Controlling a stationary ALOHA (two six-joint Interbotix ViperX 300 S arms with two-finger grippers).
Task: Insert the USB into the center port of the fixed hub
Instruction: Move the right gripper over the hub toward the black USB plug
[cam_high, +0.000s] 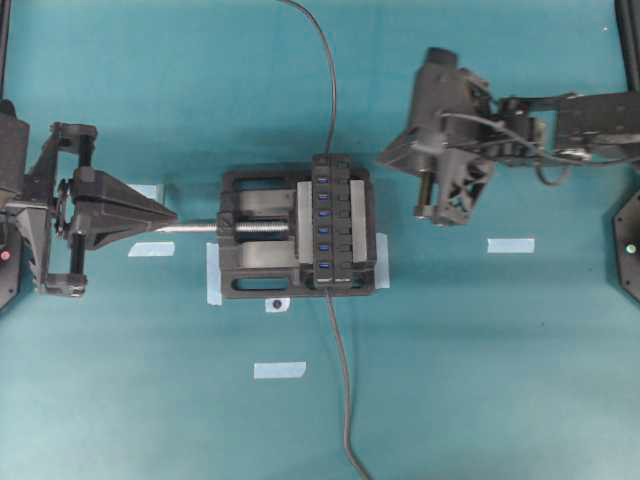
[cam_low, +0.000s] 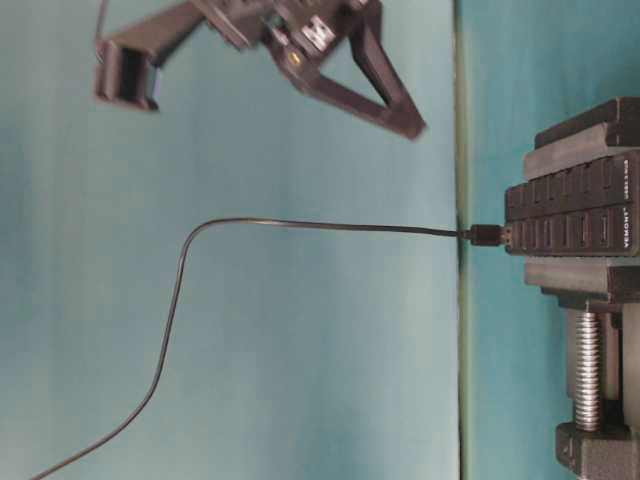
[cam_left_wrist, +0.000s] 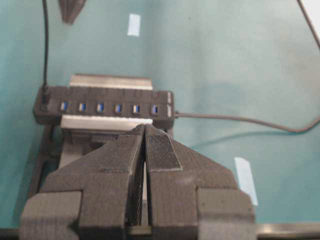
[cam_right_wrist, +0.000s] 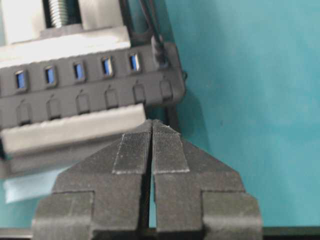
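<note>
- The USB (cam_right_wrist: 161, 52) is not in the center port (cam_left_wrist: 100, 107). Its black plug sits in the end slot of the fixed hub (cam_high: 343, 222), the end nearest the right hand (cam_right_wrist: 151, 125), and its thin cable rises off the top face.
- Six blue slots beside it stand bare, the center one among them.
- The right hand is clenched with its ribbed pads pressed flat together, and it is carrying nothing. It hovers off the hub's plug end, just short of the strip and apart from it.
- The left hand (cam_left_wrist: 145, 130) is clenched too and also empty. It points along the vise's silver screw (cam_high: 260, 228), its tip well above the screw's end.
- My read is that this is the reach-in stage, with the plug not yet grasped.
- The next move calls for the right hand to spread its pads, drop over the plug body and pinch it. Then it should pull straight up out of the end slot, shift three slots along and press squarely down.
- The black vise (cam_high: 250, 260) clamps the hub firmly, so the strip should not slide under the push.
- A second cable (cam_high: 345, 400) leaves the hub's far end and trails off across the bench (cam_high: 500, 380), well clear of the work.
- Pale tape strips (cam_high: 510, 245) dot the bench and are no obstacle.
- One risk is the USB's own cable standing right over the plug, where the pads could catch it. The neighbouring slots also look alike, so miscounting is easy.
</note>
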